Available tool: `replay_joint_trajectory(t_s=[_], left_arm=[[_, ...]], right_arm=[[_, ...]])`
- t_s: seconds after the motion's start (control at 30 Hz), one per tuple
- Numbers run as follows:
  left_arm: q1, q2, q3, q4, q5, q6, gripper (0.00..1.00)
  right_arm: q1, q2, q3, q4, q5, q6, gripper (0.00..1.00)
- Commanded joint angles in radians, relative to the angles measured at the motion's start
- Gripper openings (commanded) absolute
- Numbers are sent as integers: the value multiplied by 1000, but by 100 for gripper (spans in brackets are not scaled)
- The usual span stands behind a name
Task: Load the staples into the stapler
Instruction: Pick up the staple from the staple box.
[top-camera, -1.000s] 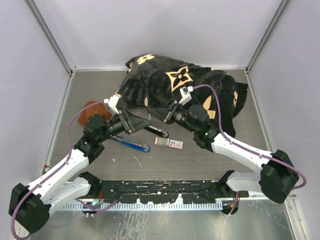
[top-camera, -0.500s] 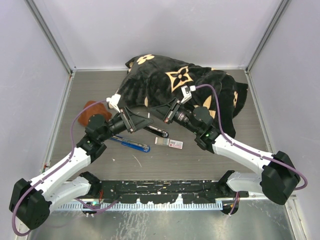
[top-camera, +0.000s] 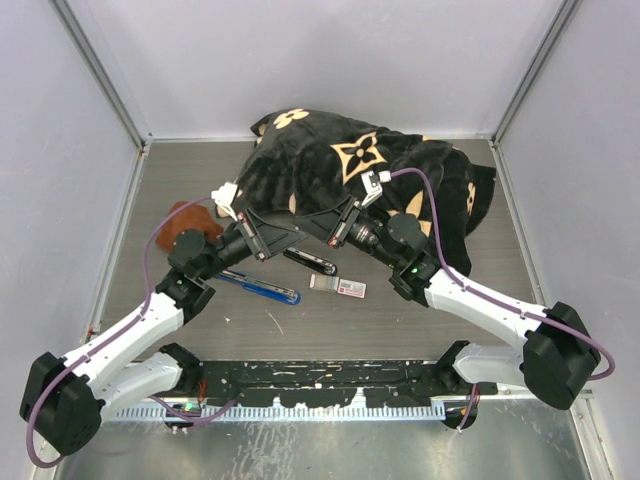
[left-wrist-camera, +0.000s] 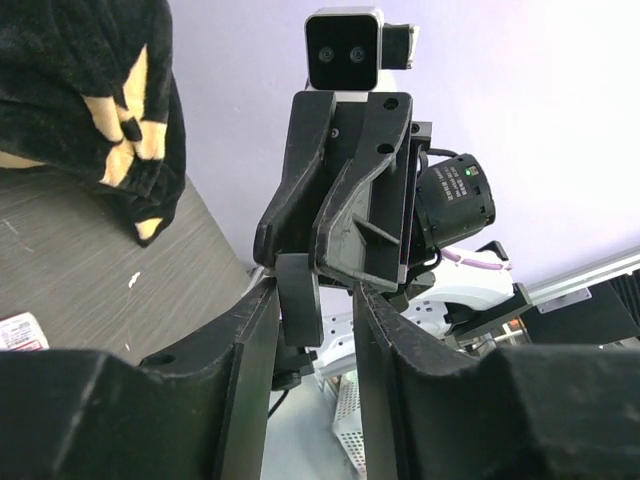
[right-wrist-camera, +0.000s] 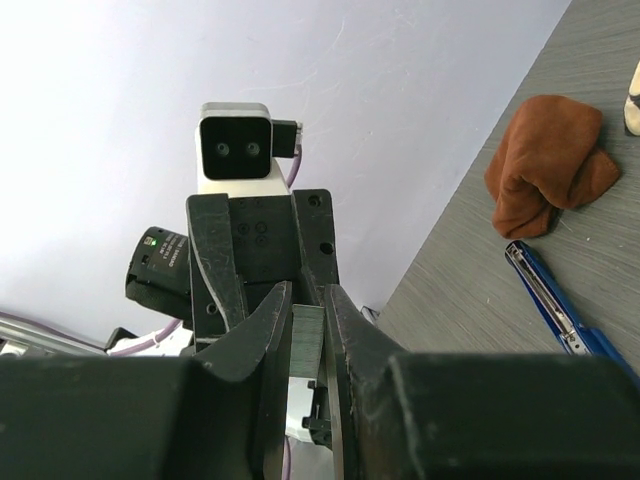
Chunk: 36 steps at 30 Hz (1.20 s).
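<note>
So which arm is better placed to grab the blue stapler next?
Probably left. The blue stapler lies on the left arm's side, close by the left gripper; the right gripper is shut on a grey strip and farther off.

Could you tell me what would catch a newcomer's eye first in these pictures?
First, the big black cloth with gold flower motifs heaped at the back of the table. In front of it the left gripper and right gripper meet tip to tip above the table, the right fingers pinching a small grey piece. Beneath lie a black stapler, a blue stapler and the boxed staples.
</note>
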Motion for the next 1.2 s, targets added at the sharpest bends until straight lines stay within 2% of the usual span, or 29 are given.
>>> replay_joint_trajectory(t_s=[0.0, 0.23, 0.37, 0.43, 0.53, 0.63, 0.8, 0.93, 1.07, 1.17], left_arm=[[-4, 15, 14, 140, 25, -40, 34], [-4, 3, 22, 78, 30, -7, 26], [-4, -12, 27, 39, 23, 13, 25], [-4, -14, 34, 12, 24, 27, 23], [-4, -14, 39, -12, 27, 47, 22], [-4, -18, 53, -53, 31, 83, 21], [-4, -35, 98, -207, 38, 182, 19], [-4, -49, 189, -447, 61, 378, 18], [-24, -53, 304, -743, 53, 652, 17], [-83, -42, 367, -925, -33, 857, 17]], right_arm=[[-3, -27, -5, 84, -25, 9, 15], [-3, -31, -9, 86, -18, 9, 15], [-2, -29, -7, 86, -19, 6, 15], [-2, -31, -8, 83, -16, 1, 24], [-3, -43, -10, 73, -5, -16, 47], [-3, -70, -5, 27, 15, -57, 63], [-5, -134, 23, -129, 80, -156, 74], [-43, -177, 99, -368, 94, -277, 75], [-150, -180, 184, -596, -69, -386, 75], [-182, -150, 254, -754, -193, -446, 72]])
